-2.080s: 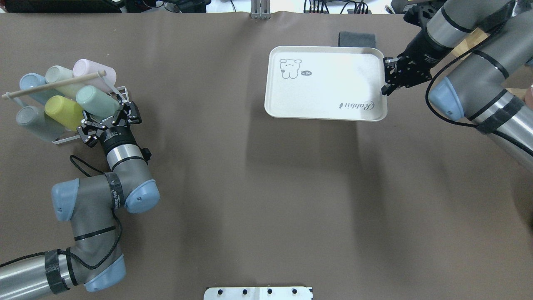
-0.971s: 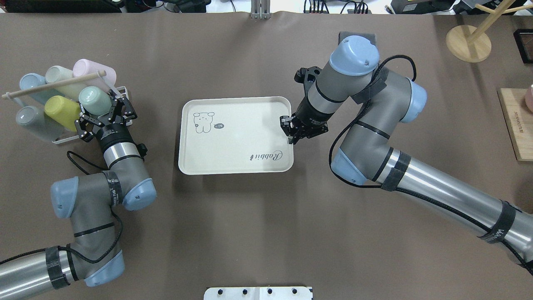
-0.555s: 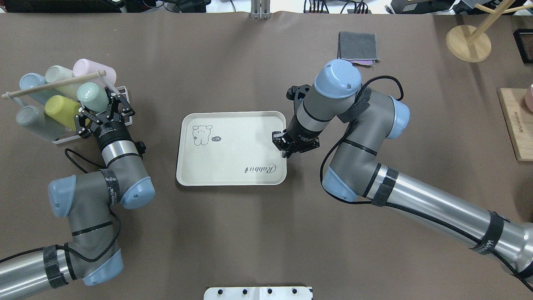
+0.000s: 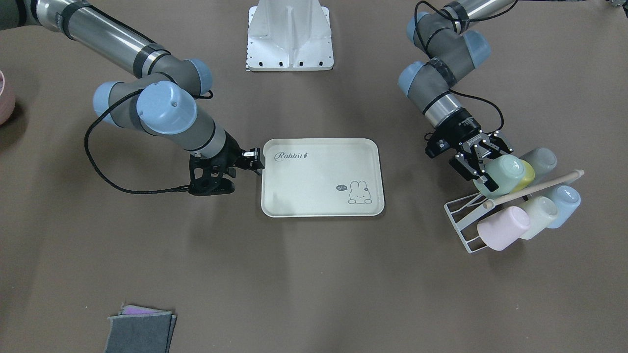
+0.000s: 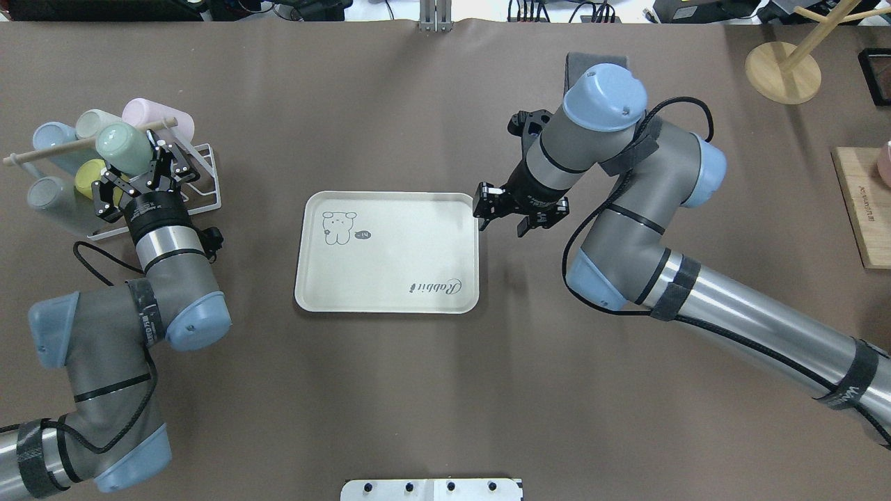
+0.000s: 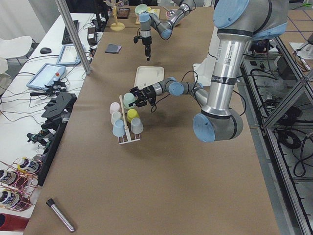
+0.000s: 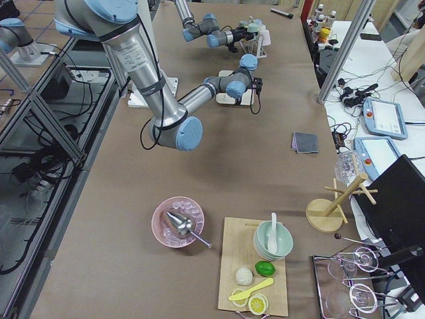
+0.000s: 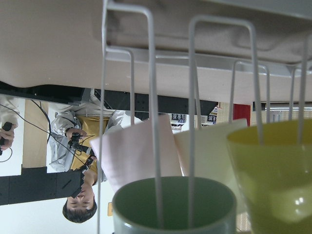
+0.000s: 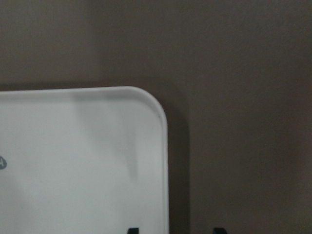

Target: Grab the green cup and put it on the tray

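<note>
The green cup (image 5: 124, 147), a pale mint tumbler, is held by my left gripper (image 5: 136, 167), whose fingers are shut around its rim end. It hangs tilted over the white wire rack (image 5: 205, 181), base pointing away from me. In the front view it (image 4: 505, 171) sits above the other cups. In the left wrist view its rim (image 8: 173, 207) fills the bottom edge, crossed by rack wires. The cream tray (image 5: 404, 243) lies flat at the table's middle. My right gripper (image 5: 501, 219) is open and empty at the tray's far right corner (image 9: 73, 161).
The rack holds a yellow-green cup (image 5: 87, 182), a pink cup (image 5: 150, 113), and blue, grey and cream ones, under a wooden rod (image 5: 42, 154). A grey cloth (image 4: 140, 333) lies at the far side. A wooden stand (image 5: 783, 73) and board (image 5: 866, 209) are at the right.
My right gripper carried the tray to the table's middle, let go of it and drew back. My left gripper closed on the green cup and moved it up and left over the rack.
</note>
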